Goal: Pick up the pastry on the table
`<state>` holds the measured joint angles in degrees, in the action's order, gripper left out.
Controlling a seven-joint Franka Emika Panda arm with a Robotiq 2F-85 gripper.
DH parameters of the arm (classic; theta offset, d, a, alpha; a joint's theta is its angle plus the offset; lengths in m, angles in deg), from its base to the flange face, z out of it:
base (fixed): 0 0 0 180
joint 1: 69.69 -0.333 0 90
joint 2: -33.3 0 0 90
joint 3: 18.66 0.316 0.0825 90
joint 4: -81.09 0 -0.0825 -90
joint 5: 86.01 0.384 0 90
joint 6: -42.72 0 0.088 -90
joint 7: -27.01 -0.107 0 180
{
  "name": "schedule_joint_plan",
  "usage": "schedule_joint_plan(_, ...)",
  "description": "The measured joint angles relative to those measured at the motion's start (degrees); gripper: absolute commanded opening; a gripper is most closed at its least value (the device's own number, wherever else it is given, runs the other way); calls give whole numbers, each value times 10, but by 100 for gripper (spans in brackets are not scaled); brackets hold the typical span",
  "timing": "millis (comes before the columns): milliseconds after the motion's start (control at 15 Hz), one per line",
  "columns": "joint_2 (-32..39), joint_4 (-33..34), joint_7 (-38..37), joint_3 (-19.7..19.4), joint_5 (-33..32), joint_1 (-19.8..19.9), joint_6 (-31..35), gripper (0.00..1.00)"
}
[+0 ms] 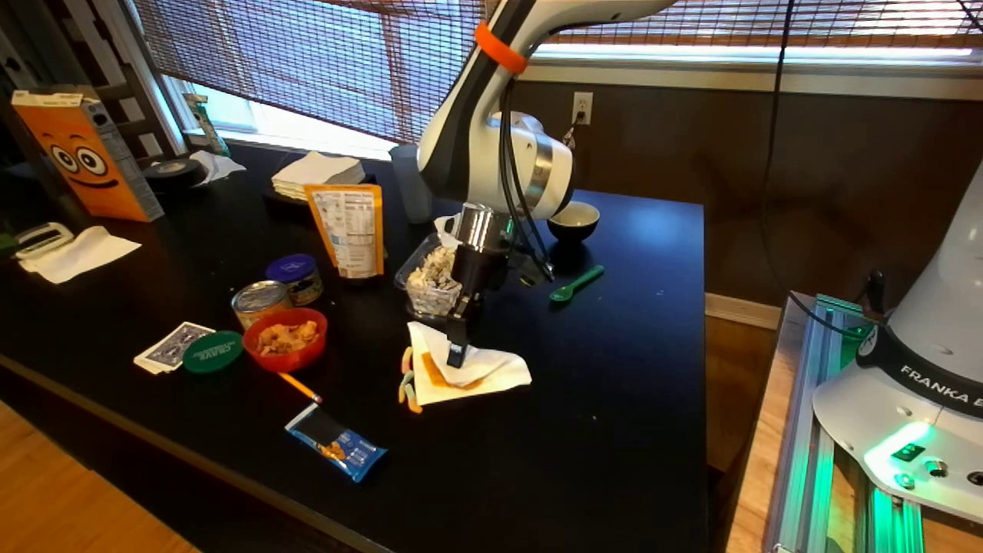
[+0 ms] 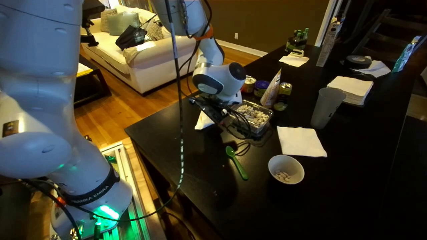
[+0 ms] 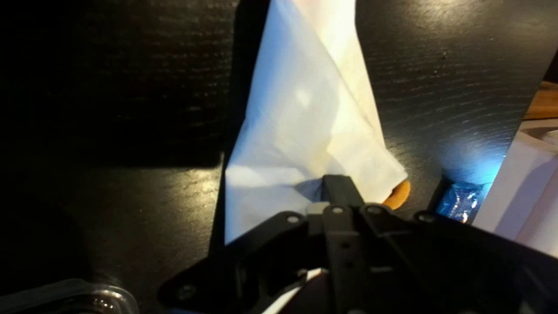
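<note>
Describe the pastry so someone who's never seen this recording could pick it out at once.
In an exterior view, start from the large black table and find the white napkin right at the end effector. The pastry is the golden-brown piece partly covered by that napkin's fold. Unlike the slim, curved coloured strips at the napkin's edge, it is a broader brown patch inside the folded paper.

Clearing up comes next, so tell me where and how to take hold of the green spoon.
Grip the green spoon by the middle of its handle, coming straight down from above and pinching across its width. It lies flat on the table, so a sideways approach would probably catch little; the handle is slim and straight, and the nearby bowl stands apart.
</note>
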<state>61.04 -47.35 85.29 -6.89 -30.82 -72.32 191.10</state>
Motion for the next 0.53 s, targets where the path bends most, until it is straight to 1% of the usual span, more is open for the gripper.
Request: schedule_joint_plan(533,0,0,0,1,-5,0,0,0)
